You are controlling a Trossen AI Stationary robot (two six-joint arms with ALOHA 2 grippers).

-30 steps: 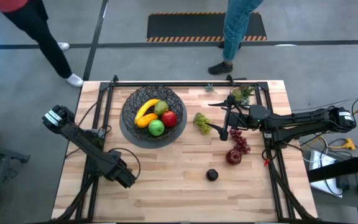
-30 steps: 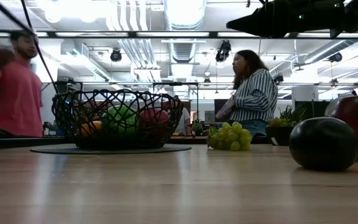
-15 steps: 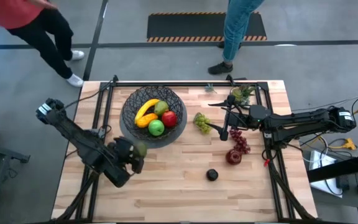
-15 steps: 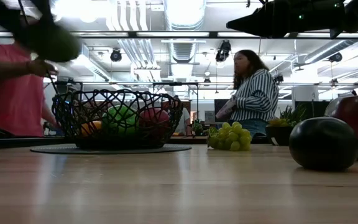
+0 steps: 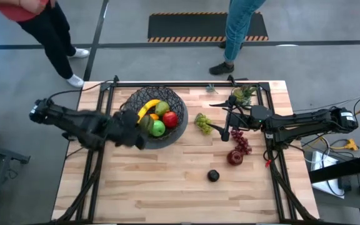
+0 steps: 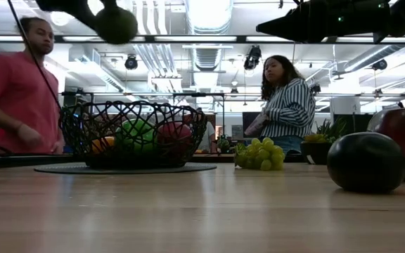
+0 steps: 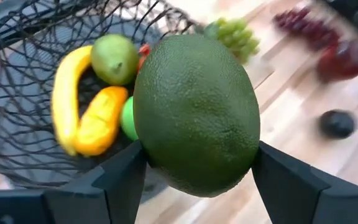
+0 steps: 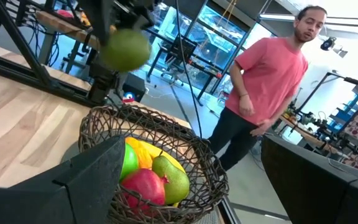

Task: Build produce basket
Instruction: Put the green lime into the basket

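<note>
The avocado (image 7: pixel 196 115) is clamped in the left gripper (image 5: pixel 137 128) at the basket (image 5: pixel 132 103) rim, frame centre-left. The right gripper (image 5: pixel 222 132) is held with fingers apart at centre-right.

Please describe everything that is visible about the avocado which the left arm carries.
The avocado is a dark green, egg-shaped fruit with finely pebbled, matte skin, whole and unmarked. The left pincer holds it by its two sides, lifted off the table, at the near edge of the basket. Only the two fingers touch it.
</note>
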